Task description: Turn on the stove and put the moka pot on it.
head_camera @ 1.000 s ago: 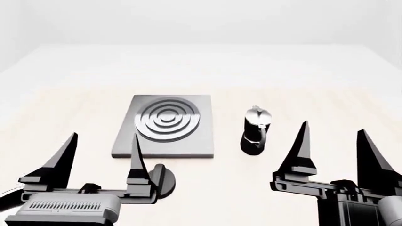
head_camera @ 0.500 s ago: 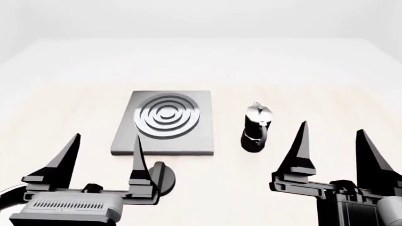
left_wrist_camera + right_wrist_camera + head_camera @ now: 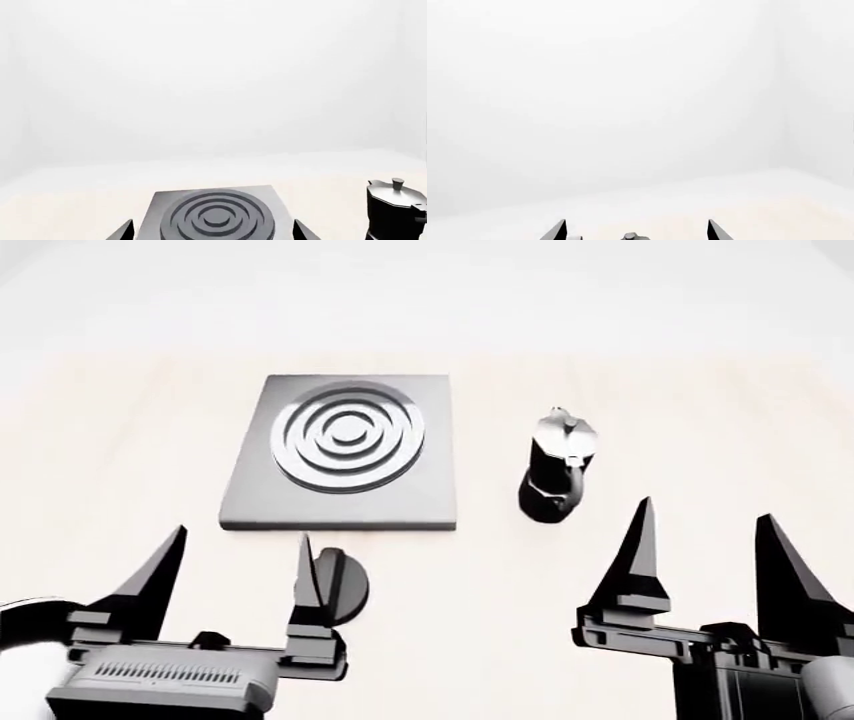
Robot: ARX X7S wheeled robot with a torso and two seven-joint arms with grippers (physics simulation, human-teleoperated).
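Moka pot [image 3: 557, 465] stands well ahead of the released right tool [image 3: 705, 530]; the stove [image 3: 344, 453] lies ahead of the released left tool [image 3: 238, 562]; no legible markings.

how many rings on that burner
3 raised rings around a small centre disc, all nested on the burner, which sits toward the far end of the stove. None seem hidden.

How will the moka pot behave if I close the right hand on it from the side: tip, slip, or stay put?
The moka pot stands tall on a narrow black base, so a high push would likely tip it. Its shiny silver top looks slippery; the faceted body should hold better. It looks rigid. The right hand is open and clear of it.
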